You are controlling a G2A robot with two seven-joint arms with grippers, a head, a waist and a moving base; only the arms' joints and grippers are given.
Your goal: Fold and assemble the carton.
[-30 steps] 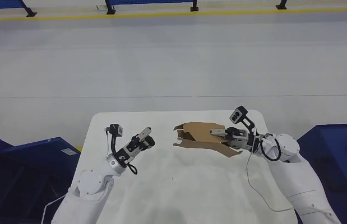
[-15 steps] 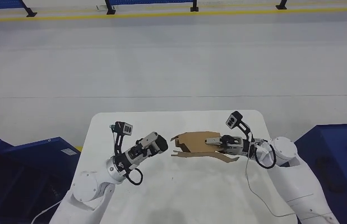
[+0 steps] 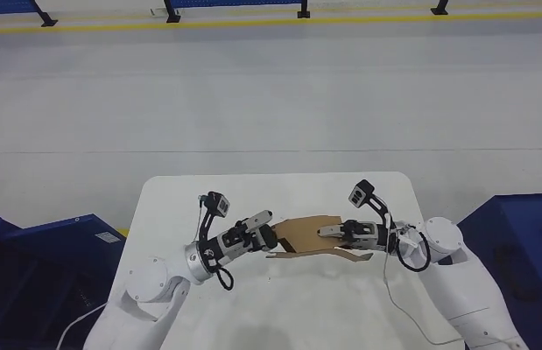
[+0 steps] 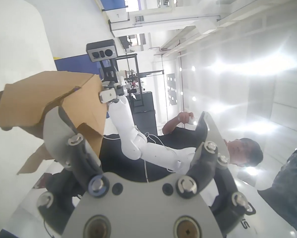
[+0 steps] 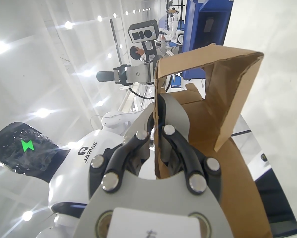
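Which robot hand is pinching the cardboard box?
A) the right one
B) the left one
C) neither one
A: the right gripper has a finger on each side of one wall of the carton, while the left gripper is spread wide open.

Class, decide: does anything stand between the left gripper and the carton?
Nothing visible does. The open left gripper sits at the end of the carton, one finger right beside the cardboard.
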